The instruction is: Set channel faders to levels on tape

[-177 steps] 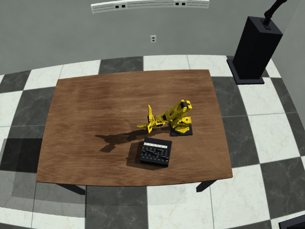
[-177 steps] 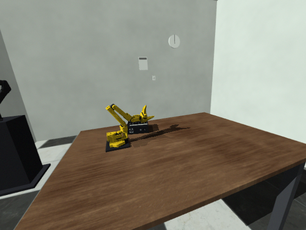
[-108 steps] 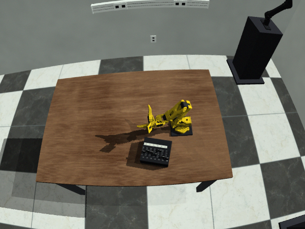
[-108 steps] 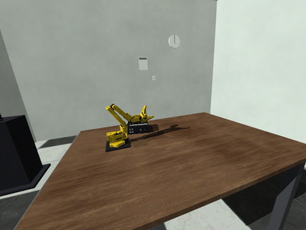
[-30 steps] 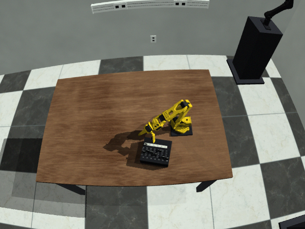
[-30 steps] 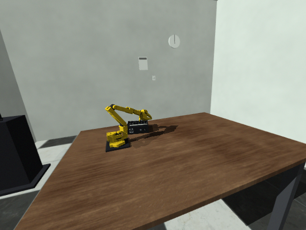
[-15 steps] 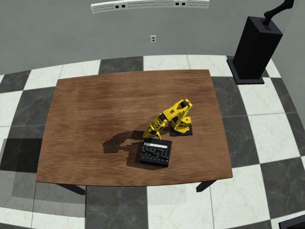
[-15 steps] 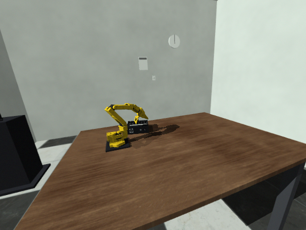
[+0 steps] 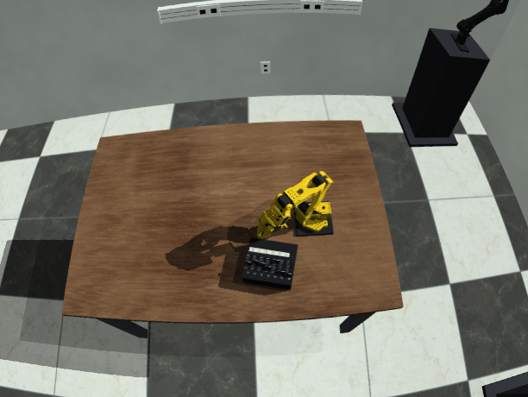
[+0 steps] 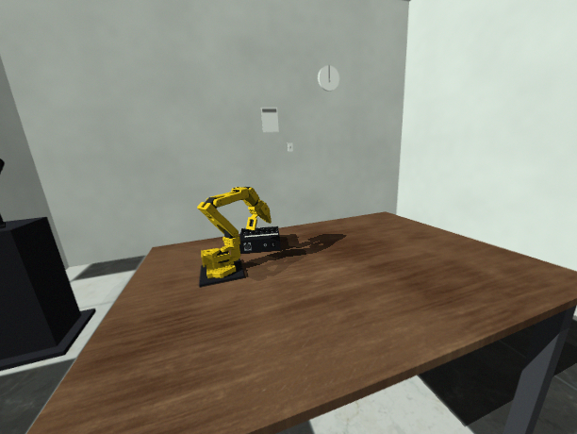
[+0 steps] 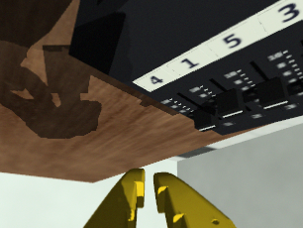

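The end effector (image 9: 262, 236) (image 10: 270, 221) (image 11: 149, 173) is clenched on nothing, just beside the lighting desk (image 9: 270, 264) (image 10: 260, 241) (image 11: 198, 30). The desk sits on the worktop (image 9: 172, 194) (image 10: 330, 307) (image 11: 124, 144), its tape (image 9: 269, 252) (image 10: 261, 235) (image 11: 188, 62) reading 4, 1, 5, 3 in the wrist view, above black faders (image 11: 230, 102).

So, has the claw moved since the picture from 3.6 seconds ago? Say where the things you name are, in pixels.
Yes. In the top view, the claw (image 9: 261, 236) (image 10: 270, 221) (image 11: 149, 174) has moved toward the lighting desk (image 9: 268, 281) (image 10: 258, 243) (image 11: 173, 30), nearer its taped edge.
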You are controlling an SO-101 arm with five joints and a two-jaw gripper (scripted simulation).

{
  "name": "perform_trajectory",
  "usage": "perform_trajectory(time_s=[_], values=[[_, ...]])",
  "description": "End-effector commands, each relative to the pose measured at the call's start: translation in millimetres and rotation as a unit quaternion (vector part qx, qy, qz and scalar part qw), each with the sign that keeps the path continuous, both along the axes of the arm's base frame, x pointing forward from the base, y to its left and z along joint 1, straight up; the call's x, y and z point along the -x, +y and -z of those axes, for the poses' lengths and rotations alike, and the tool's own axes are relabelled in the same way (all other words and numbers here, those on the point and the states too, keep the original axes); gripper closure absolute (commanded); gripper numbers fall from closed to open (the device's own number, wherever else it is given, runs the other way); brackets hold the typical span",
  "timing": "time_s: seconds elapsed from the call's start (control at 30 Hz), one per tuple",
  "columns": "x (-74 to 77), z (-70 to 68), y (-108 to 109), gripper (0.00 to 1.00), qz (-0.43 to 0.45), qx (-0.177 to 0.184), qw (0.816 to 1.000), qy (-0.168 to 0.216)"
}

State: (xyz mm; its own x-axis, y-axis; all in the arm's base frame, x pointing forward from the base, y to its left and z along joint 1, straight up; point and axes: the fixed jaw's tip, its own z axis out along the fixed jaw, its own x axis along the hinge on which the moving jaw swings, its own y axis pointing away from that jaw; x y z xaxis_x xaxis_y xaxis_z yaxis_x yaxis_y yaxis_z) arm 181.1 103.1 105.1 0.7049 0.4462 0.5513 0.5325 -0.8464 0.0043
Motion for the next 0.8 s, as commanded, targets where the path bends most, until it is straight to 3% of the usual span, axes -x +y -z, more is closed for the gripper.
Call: perform_trajectory(time_s=[0.0, 0.23, 0.77], values=[[11.7, -4.1, 1, 1.0, -0.074, 0.053, 0.996, 0.019], [27.7, -9.1, -1, 1.0, -0.179, 0.114, 0.977, 0.031], [47.8, -15.8, -6, 1.0, -0.304, 0.176, 0.935, 0.047]])
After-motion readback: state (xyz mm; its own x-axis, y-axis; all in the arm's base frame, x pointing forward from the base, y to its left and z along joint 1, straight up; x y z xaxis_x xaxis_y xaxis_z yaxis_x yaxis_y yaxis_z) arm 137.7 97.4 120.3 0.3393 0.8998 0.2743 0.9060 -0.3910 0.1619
